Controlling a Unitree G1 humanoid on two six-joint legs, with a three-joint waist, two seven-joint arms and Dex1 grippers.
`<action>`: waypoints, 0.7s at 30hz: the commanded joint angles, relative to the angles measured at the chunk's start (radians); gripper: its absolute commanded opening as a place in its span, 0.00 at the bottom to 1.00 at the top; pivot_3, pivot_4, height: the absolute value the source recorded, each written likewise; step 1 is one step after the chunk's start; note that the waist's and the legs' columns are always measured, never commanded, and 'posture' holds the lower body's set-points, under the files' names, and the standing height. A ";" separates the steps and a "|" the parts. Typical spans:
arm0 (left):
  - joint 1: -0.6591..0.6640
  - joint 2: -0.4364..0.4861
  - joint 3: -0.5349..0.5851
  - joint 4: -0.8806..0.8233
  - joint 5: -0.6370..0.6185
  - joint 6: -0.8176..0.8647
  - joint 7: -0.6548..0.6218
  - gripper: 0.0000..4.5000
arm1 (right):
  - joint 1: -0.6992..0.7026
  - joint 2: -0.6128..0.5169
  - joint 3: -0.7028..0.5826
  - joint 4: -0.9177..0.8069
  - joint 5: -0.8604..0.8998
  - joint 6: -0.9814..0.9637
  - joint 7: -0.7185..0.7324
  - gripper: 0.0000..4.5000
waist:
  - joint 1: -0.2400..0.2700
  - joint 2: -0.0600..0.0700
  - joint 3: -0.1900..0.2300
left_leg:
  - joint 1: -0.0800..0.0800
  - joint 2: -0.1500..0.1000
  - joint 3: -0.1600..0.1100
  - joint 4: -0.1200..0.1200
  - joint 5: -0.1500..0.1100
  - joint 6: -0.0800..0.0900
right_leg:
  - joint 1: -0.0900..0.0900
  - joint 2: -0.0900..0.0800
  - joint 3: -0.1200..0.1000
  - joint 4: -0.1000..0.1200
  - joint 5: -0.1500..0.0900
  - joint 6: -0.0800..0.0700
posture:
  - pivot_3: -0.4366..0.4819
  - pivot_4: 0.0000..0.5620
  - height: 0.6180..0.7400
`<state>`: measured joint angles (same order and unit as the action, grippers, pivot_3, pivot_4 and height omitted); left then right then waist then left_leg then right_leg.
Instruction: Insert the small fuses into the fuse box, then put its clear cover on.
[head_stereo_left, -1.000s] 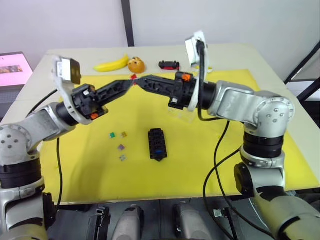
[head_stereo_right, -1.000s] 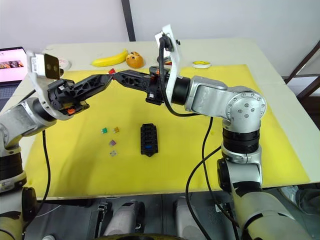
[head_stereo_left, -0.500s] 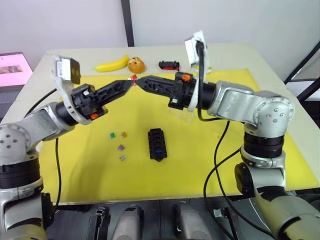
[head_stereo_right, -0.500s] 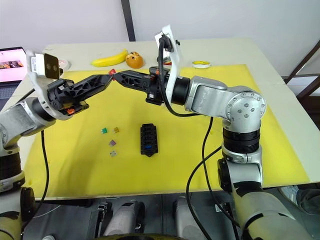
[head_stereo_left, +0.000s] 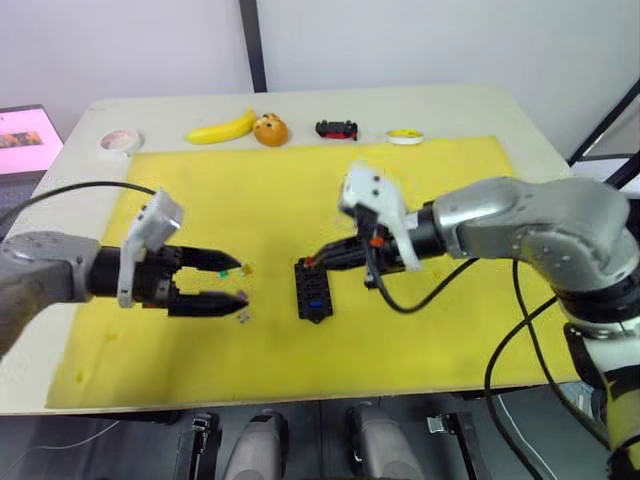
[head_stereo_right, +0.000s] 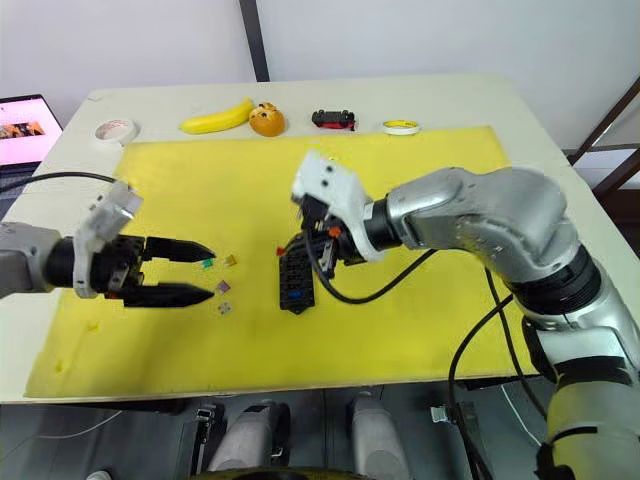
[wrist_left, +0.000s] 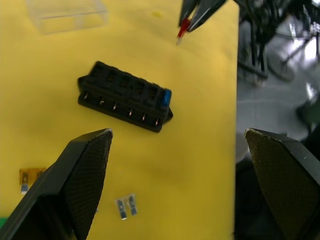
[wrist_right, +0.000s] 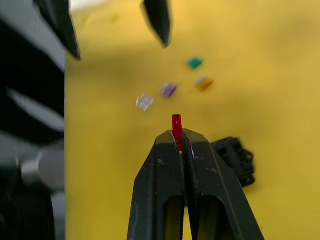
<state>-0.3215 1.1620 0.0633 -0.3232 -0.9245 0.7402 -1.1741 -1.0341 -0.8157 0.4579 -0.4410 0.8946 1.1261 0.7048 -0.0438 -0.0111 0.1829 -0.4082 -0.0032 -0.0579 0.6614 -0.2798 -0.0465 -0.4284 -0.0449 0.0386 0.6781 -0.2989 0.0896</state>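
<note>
My right gripper (wrist_right: 180, 140) is shut on a small red fuse (wrist_right: 176, 126) and hovers just over the far end of the black fuse box (head_stereo_left: 313, 288). One blue fuse (wrist_left: 166, 97) sits in a slot at the box's near end. My left gripper (head_stereo_left: 240, 283) hangs open, low over the mat, with its fingers near the loose fuses: green (head_stereo_right: 207, 264), amber (head_stereo_right: 231, 260), purple (head_stereo_right: 224, 286) and pale clear (head_stereo_right: 225, 307). The clear cover (wrist_left: 67, 12) lies on the mat beyond the box.
A yellow mat (head_stereo_left: 450, 320) covers the table. Along the back edge lie a banana (head_stereo_left: 222, 129), an orange object (head_stereo_left: 271, 129), a black-and-red toy car (head_stereo_left: 337, 129), a yellow tape roll (head_stereo_left: 404, 136) and a white tape roll (head_stereo_left: 119, 141). A screen (head_stereo_left: 25, 138) stands at far left.
The two grippers met at the red fuse, high over the back of the mat. The left one let go, opened and dropped to the loose fuses; the right carried the fuse down to the box.
</note>
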 joint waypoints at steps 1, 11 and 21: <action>0.013 -0.003 -0.009 -0.028 0.133 -0.139 -0.078 0.98 | -0.028 -0.008 0.067 -0.040 -0.149 -0.087 0.101 0.00 | 0.000 0.000 0.000 | 0.000 0.000 0.000 0.000 0.000 0.000 | 0.000 0.000 0.000 0.000 0.000 0.000 | 0.48 0.27 1.00; 0.056 -0.051 -0.011 -0.048 0.240 -0.214 -0.125 0.98 | -0.017 0.051 0.166 -0.006 -0.387 -0.136 0.185 0.00 | 0.000 0.000 0.000 | 0.000 0.000 0.000 0.001 -0.001 0.001 | 0.000 -0.001 0.000 0.000 0.000 0.000 | 0.48 0.27 1.00; 0.064 -0.102 -0.018 -0.076 0.280 -0.205 -0.108 0.98 | 0.021 0.069 0.176 0.000 -0.497 -0.166 0.249 0.00 | 0.000 0.000 0.000 | 0.000 0.000 -0.001 0.002 -0.001 0.001 | 0.000 -0.001 0.000 0.001 0.000 0.000 | 0.48 0.27 1.00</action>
<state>-0.2608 1.0587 0.0407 -0.3695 -0.6501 0.5402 -1.2835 -1.0118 -0.7566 0.6542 -0.4257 0.4118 0.9715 0.9410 -0.0433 -0.0113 0.1830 -0.4087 -0.0034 -0.0585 0.6630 -0.2806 -0.0451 -0.4283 -0.0463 0.0386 0.6793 -0.2987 0.0899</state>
